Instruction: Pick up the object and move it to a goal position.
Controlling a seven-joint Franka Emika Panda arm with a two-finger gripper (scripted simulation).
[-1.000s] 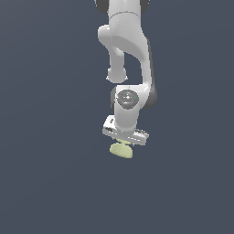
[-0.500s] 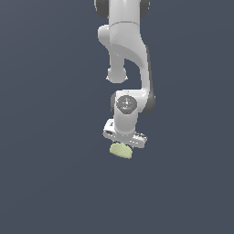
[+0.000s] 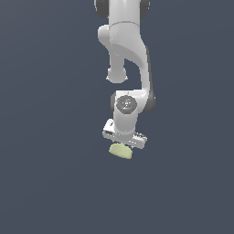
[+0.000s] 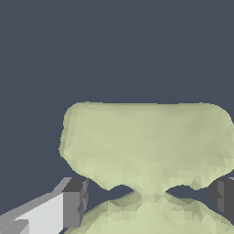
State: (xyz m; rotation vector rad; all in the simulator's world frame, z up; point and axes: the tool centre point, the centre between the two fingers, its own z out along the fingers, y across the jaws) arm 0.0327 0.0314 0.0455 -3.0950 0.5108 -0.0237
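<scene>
Wrist view: object (image 4: 146, 146) pale yellow-green, two-lobed

Backdrop (image 3: 45, 114) in the exterior view: one flat, uniform dark slate-blue field, edge to edge, with no seam, horizon, wall line, floor line or furniture to be made out. Light even and diffuse, no cast shadow and no bright patch anywhere on it, the tone perhaps a shade lighter toward the lower part of the frame. Wrist view shows the same dark slate-blue ground (image 4: 114, 45), plain and untextured; whether it is a floor, a worktop or open space cannot be told.
</scene>
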